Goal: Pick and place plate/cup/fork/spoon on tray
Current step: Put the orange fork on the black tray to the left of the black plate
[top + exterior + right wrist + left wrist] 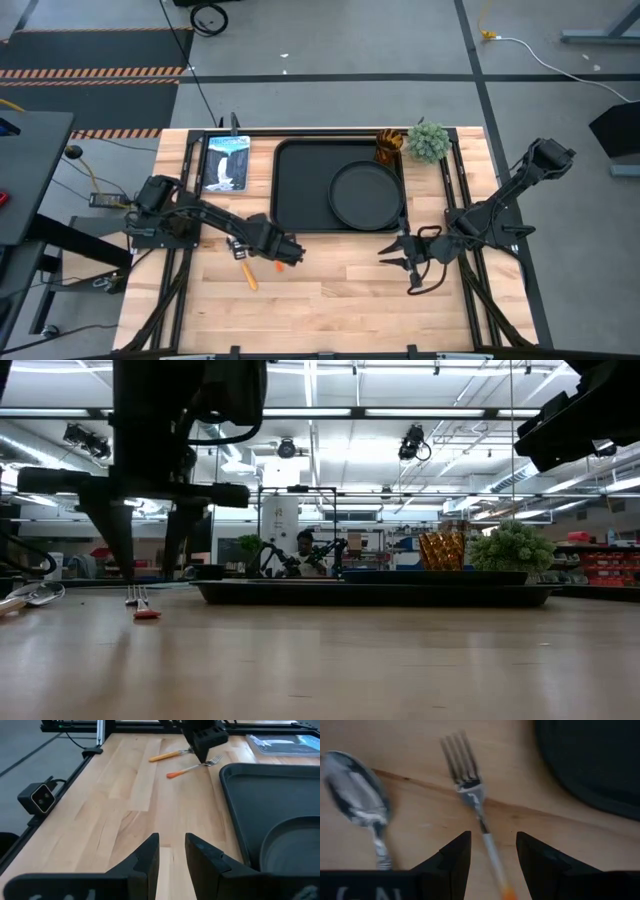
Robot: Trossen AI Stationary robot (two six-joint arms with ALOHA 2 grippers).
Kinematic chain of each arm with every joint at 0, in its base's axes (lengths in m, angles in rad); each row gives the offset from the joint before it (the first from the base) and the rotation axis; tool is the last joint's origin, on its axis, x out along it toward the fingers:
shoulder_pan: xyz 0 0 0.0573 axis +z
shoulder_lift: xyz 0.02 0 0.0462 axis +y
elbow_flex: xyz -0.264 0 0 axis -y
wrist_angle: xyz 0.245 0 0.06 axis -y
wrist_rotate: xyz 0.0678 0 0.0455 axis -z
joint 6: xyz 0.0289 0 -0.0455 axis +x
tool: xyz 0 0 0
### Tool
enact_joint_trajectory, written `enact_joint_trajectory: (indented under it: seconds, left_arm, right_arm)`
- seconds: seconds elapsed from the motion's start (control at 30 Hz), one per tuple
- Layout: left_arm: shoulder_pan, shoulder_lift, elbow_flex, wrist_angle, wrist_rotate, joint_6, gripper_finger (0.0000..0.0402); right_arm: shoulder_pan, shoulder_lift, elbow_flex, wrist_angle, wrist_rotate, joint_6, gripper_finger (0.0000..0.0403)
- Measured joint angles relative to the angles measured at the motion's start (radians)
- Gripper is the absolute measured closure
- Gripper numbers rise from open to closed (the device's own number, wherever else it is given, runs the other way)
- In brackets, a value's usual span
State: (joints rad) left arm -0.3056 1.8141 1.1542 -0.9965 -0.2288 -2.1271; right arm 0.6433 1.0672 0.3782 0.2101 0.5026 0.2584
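The black tray [290,190] lies at the table's far middle, with the round black plate [365,195] in its right half. The amber cup [388,147] stands at the tray's far right corner. The fork [470,790] lies flat on the table near the tray's near left corner, and the spoon [357,800] lies beside it. My left gripper [492,837] is open, one finger on either side of the fork's stem, a little above the table [148,565]. My right gripper [408,255] is open and empty near the tray's near right corner.
A fuzzy green plant [428,140] stands right of the cup. A picture card [226,162] lies left of the tray. Bare wood runs along the table's near side [340,300].
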Motion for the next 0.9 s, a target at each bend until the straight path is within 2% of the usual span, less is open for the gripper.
enact_joint_trajectory:
  seconds: [0.17, 0.33, 0.5, 0.67, 0.9]
  left_arm:
    - [0.016, 0.007, -0.025, 0.01, 0.003, 0.021, 0.0235]
    - [0.015, 0.007, -0.08, 0.124, 0.019, 0.022, 0.0235]
    - [0.014, 0.003, -0.111, 0.164, 0.034, 0.022, 0.024]
    - [0.014, 0.003, -0.112, 0.159, 0.046, 0.053, 0.027]
    - [0.009, 0.003, -0.112, 0.157, 0.06, 0.115, 0.0335]
  right_arm:
    - [0.011, 0.0, 0.0, 0.007, 0.0, 0.003, 0.0302]
    - [0.033, 0.0, 0.0, 0.018, 0.0, 0.003, 0.0302]
    - [0.038, 0.0, 0.001, 0.048, 0.0, 0.0, 0.0302]
    - [0.038, 0.0, 0.001, 0.05, 0.0, 0.0, 0.0302]
    - [0.038, 0.0, 0.001, 0.051, 0.0, 0.0, 0.0302]
